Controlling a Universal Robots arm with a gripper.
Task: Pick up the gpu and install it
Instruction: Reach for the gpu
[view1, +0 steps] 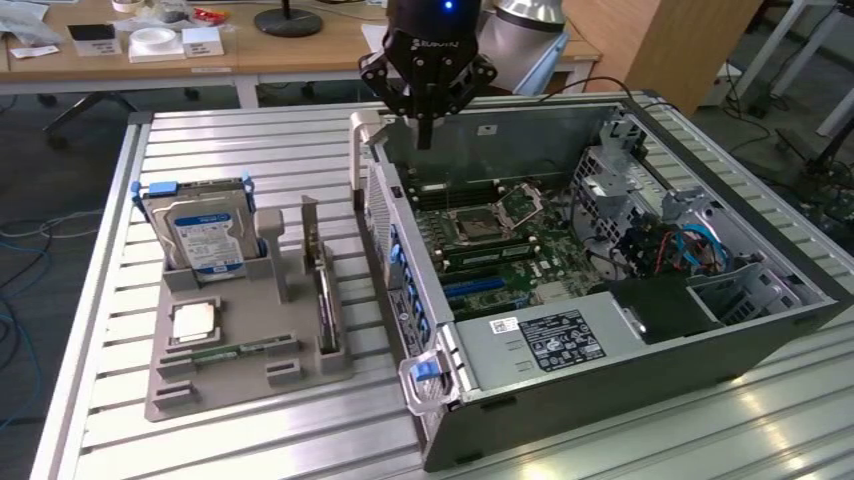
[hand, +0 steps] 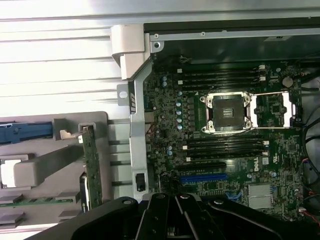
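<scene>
The gpu (view1: 322, 285) is a thin dark card standing on edge in a slot of the grey holder (view1: 247, 385), at the exterior view's left of the open computer case (view1: 747, 330). The wrist view looks down on the gpu (hand: 91, 165) as a narrow green-edged strip beside the case wall. My gripper (view1: 424, 138) hangs above the case's far left corner, well above and behind the gpu, with its fingers shut and nothing between them. Its black fingers (hand: 167, 212) point down over the motherboard (hand: 225, 130) near the blue expansion slot (hand: 202, 177).
The grey holder also carries a silver hard drive with a blue label (view1: 207, 235), a processor chip (view1: 196, 320) and a green memory stick (view1: 240, 351). Inside the case are an open CPU socket (view1: 478, 225), cables and drive cages (view1: 667, 240). Desks with clutter stand behind.
</scene>
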